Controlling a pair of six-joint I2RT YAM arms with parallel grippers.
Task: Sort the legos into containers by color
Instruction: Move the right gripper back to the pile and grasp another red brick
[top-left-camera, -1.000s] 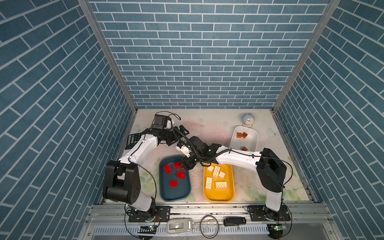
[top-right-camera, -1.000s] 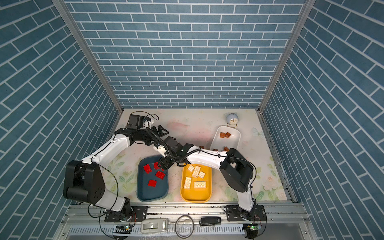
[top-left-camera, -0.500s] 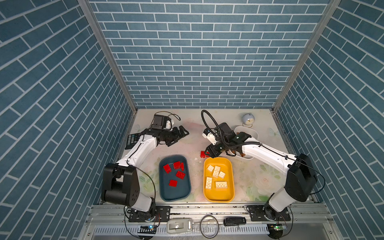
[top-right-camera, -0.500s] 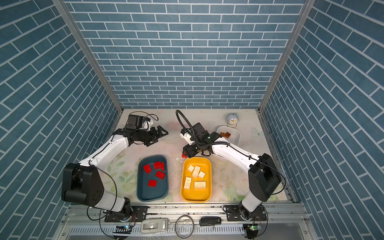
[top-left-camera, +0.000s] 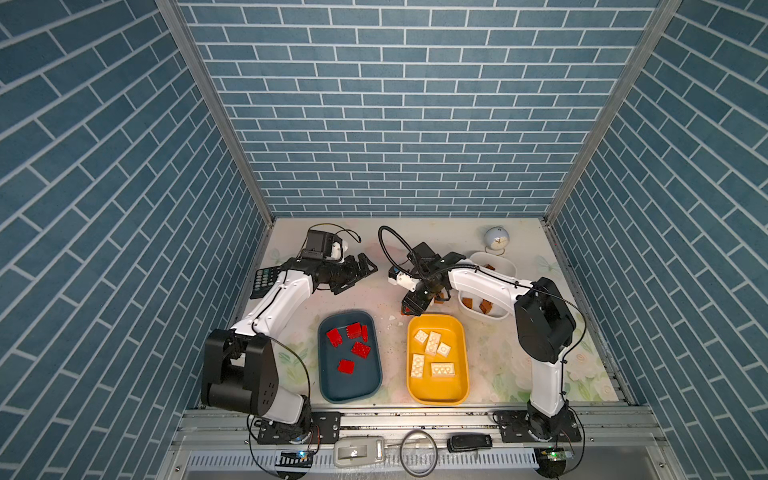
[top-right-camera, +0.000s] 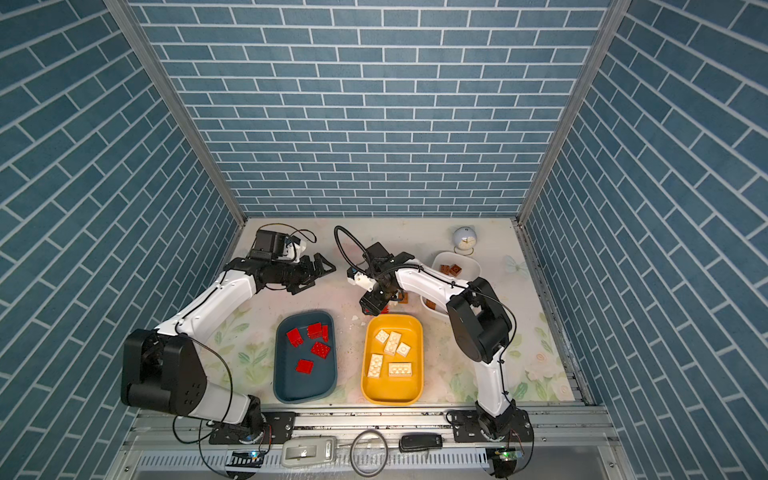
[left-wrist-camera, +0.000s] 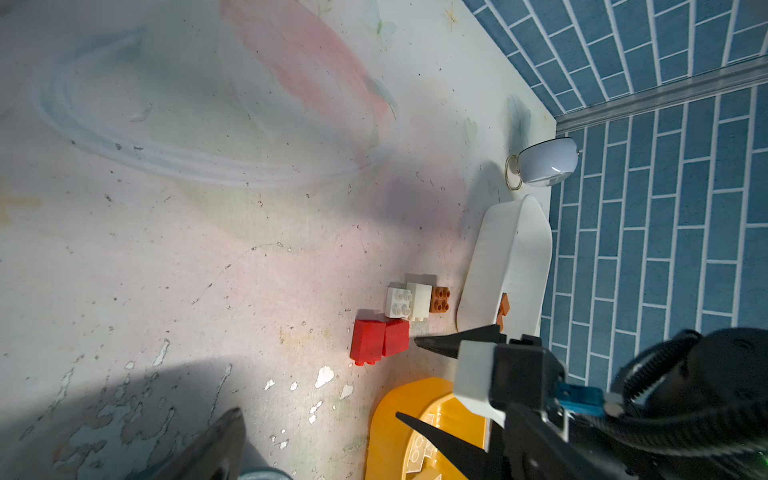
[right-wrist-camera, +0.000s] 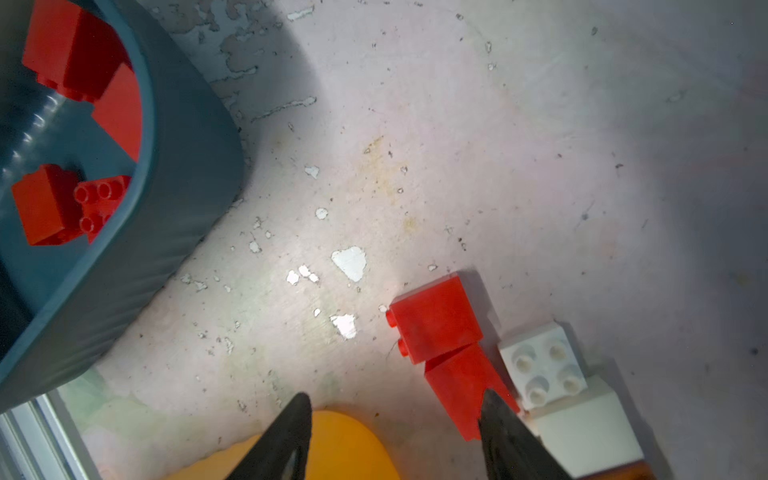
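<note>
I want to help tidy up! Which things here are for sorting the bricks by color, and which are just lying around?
For the job:
blue tray with red legos
yellow tray with cream legos
white tray with brown legos
unsorted: two red bricks, two white bricks, one brown brick

Just lying about:
black calculator
little round clock

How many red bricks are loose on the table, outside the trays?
2. One red brick lies on the table near the yellow tray; the second red brick touches it, beside a white brick. The arm may hide others.
</note>
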